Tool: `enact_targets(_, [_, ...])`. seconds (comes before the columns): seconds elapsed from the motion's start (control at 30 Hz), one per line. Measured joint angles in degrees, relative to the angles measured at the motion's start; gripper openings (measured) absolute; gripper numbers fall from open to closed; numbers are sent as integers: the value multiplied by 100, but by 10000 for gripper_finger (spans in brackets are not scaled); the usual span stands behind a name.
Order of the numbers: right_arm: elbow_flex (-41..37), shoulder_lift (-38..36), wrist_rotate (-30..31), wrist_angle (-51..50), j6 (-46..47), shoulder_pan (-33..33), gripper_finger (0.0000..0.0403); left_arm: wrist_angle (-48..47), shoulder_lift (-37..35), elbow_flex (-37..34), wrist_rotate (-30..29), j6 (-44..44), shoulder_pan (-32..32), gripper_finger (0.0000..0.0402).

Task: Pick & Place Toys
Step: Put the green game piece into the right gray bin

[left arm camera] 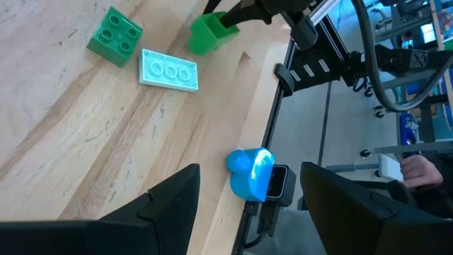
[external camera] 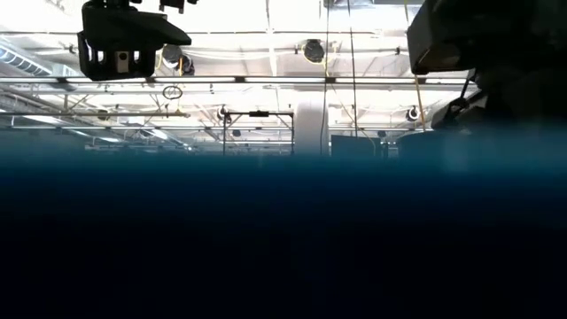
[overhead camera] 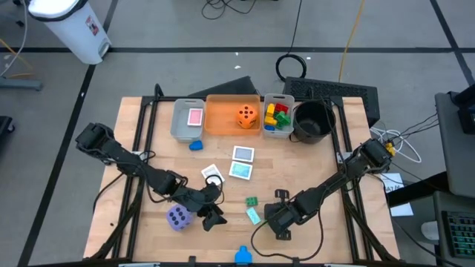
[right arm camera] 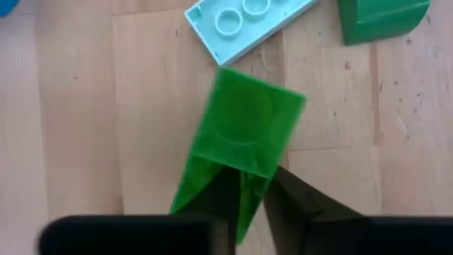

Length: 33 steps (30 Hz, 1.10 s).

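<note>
In the right wrist view my right gripper (right arm camera: 251,191) is shut on a green brick (right arm camera: 244,131); in the high view the gripper (overhead camera: 271,217) stands near the table's front edge. Beside it lie a pale teal brick (overhead camera: 254,215) and another green brick (overhead camera: 251,201), both flat on the wood. A purple die (overhead camera: 178,217) sits at the front left. Right of it my left gripper (overhead camera: 211,213) hovers open with nothing between its fingers (left arm camera: 170,198). An orange die (overhead camera: 247,115) lies in the orange bin (overhead camera: 223,122). My right gripper pinches the green brick's near end (right arm camera: 237,177) between its two fingers, which come steeply from above. The brick is tilted in the hold (left arm camera: 209,32). I cannot tell whether it still touches the table.
Along the far edge stand a grey bin (overhead camera: 178,130) with a pink card, the orange bin, a small grey bin (overhead camera: 286,99) of bricks and a black bowl (overhead camera: 312,120). Picture cards (overhead camera: 243,154) lie mid-table. A blue piece (left arm camera: 249,170) sits at the front edge and blocks the low view.
</note>
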Motion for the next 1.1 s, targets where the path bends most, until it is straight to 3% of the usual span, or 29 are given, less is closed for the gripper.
enact_targets(0.1, [-1, -118, -1, -32, -73, -21, 12, 0, 0, -1, 37, 1, 48, 250])
enact_targets(0.23, [0, -453, 4, -44, -326, -152, 15, -2, 0, -1, 90, 1, 136, 250])
enact_targets(0.43, [-2, -1525, 87, -29, -562, -606, 5, 0, 0, -1, 88, -12, 244, 250])
enact_targets(0.67, [2, -3081, 1005, 243, -826, -1218, 4, 95, 0, -1, 87, 98, 411, 250])
enact_targets(0.87, [7, -3822, 1231, 420, -1255, -1923, 3, 1438, 0, -1, 90, 1052, 864, 250])
enact_targets(1.1, [4, -3763, 995, 1119, -1216, -2646, 1, 2931, 0, 1, 236, 2314, 1756, 250])
